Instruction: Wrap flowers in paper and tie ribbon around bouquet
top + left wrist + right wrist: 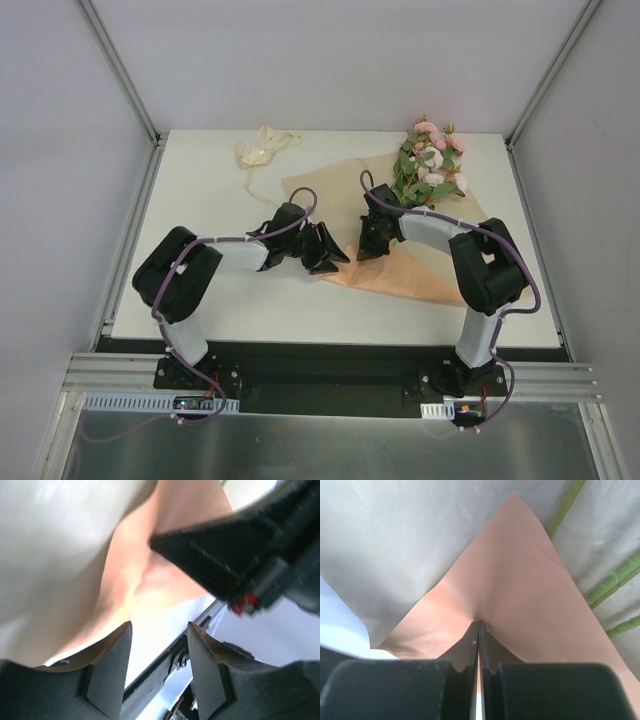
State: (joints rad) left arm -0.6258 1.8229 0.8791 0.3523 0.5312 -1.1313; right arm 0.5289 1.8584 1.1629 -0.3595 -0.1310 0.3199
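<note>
Flowers [432, 160] lay at the far right of the tabletop [200, 190], their pink heads and green leaves resting on the far corner of the paper [340, 195], which spread over the middle and right of the surface. The ribbon [262, 150] sat bunched near the far edge, just left of the paper.

The right jaws were closed tight on a raised peach fold of the paper, pinching it at their tips. Three green stems [615, 580] crossed the right side of that wrist view, cut off by the frame.

The left jaws stood partly apart with nothing between them, close beside the sheet. That view was blurred, so whether either finger touched the paper could not be told. A black part of the right arm [235, 555] filled its upper right, carrying a small red spot too blurred to identify.

From above, both pairs of jaw tips were visible, and the right arm covered the stems.
</note>
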